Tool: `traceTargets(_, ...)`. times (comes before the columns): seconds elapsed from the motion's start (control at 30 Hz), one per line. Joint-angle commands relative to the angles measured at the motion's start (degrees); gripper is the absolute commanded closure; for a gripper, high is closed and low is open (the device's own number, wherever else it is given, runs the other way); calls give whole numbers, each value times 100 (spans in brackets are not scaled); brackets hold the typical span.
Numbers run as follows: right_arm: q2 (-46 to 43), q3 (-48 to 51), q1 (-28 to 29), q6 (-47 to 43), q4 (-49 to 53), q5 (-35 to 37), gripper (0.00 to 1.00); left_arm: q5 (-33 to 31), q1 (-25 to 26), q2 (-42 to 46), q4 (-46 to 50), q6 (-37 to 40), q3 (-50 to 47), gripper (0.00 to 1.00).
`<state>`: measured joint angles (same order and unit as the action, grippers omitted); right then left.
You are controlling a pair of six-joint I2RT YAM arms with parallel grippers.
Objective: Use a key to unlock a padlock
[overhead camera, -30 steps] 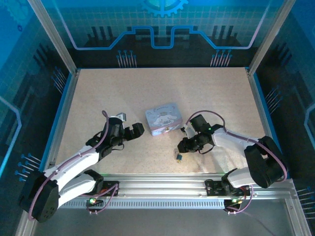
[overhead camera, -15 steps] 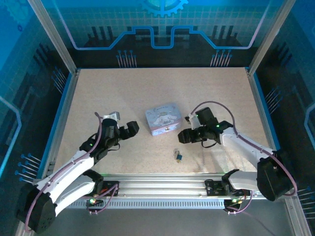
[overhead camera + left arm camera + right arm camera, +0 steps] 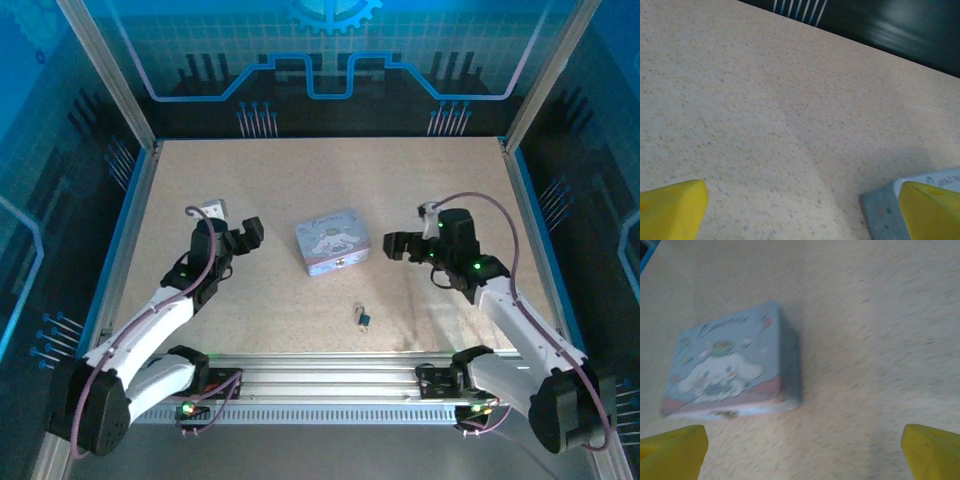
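The tiny dark padlock (image 3: pixel 362 319) lies on the speckled table, in front of the tin box and between the two arms. A thin dark sliver touching its top may be the key (image 3: pixel 359 308); it is too small to tell apart. My left gripper (image 3: pixel 250 232) hovers open to the left of the box, with its yellow fingertips (image 3: pixel 671 209) spread wide over bare table. My right gripper (image 3: pixel 393 245) stands open to the right of the box, well behind the padlock. Nothing lies between its yellow fingertips (image 3: pixel 934 452).
The lavender cartoon-printed tin box (image 3: pixel 333 241) sits mid-table; its lid (image 3: pixel 727 362) faces the right wrist camera and one corner (image 3: pixel 881 214) is by the left gripper's right finger. Blue rails and aluminium posts edge the table (image 3: pixel 330 180).
Both arms have drawn back from the centre. The right gripper left the spot by the padlock and moved right and back. The left gripper moved left and back. The padlock stayed put.
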<state>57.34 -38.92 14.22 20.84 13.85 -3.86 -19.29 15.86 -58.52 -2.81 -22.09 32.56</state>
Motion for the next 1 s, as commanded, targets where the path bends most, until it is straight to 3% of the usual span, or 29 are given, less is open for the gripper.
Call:
traceTargets(0.0,-181,265,-360,-283,-527,585,0,-157,-302,-248,-798,491,122,1)
traceTargets(0.27,-329,1069,-808,-1195,-2134,969,0,-323,-618,-695,-1833,965,-265,1)
traceTargets(0.43,56,1470,-1278,-1021,-3288,995,0,-247,-704,-870,-2947,1337,-776,1)
traceTargets(0.77,1100,1915,-1523,-1481,-5494,1020,0,-8,-879,-1220,-2988,1771,-797,1)
traceTargets(0.97,1160,1872,-1555,-1647,-5494,555,0,152,-1055,-1381,-3093,1995,-785,1)
